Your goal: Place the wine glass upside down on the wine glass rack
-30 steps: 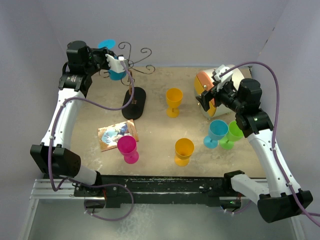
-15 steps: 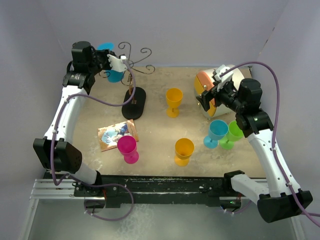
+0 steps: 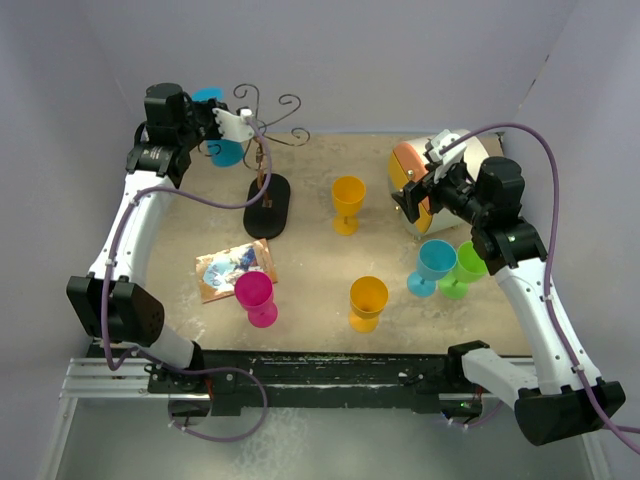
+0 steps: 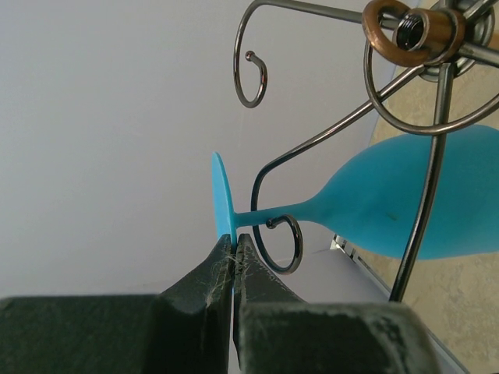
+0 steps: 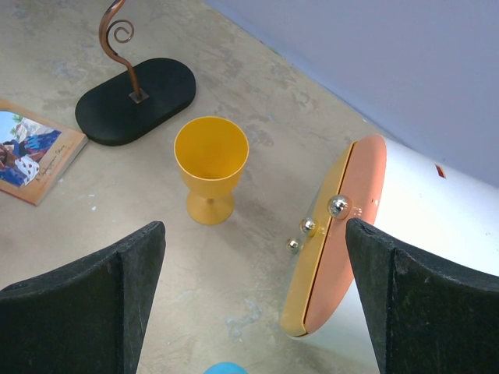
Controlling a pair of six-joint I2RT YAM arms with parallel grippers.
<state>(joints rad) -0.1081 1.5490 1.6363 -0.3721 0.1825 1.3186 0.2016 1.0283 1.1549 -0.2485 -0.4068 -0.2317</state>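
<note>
Jaws of the left gripper (image 4: 234,261) are clamped together on the thin rim of the foot of the wine glass (image 4: 390,210), a light blue goblet. In the left wrist view the foot disc stands edge-on directly beyond the fingertips, the stem runs away from them to the right, and the bowl lies farthest from the jaws. The stem crosses one curled arm of the wine glass rack (image 4: 412,29), just above that arm's small end spiral; whether the glass bears on the wire cannot be told. A straight wire of the rack passes in front of the bowl.

From above, the glass hangs among the rack's spiral arms with its foot uppermost and its bowl below, over the far left corner of the table (image 3: 310,270). The rack's black oval base (image 3: 268,205) stands on the table nearer than the glass.

Jaws of the right gripper (image 5: 253,226) are spread wide and hold nothing. They hover near the far right corner, beside a white drum with an orange lid (image 5: 343,234), above a yellow goblet (image 5: 210,167).

Nearer the front edge stand a pink goblet (image 3: 256,295), an orange goblet (image 3: 367,300), a blue goblet (image 3: 434,265) and a green goblet (image 3: 462,268). A picture card (image 3: 225,270) lies flat just beside the pink one.
</note>
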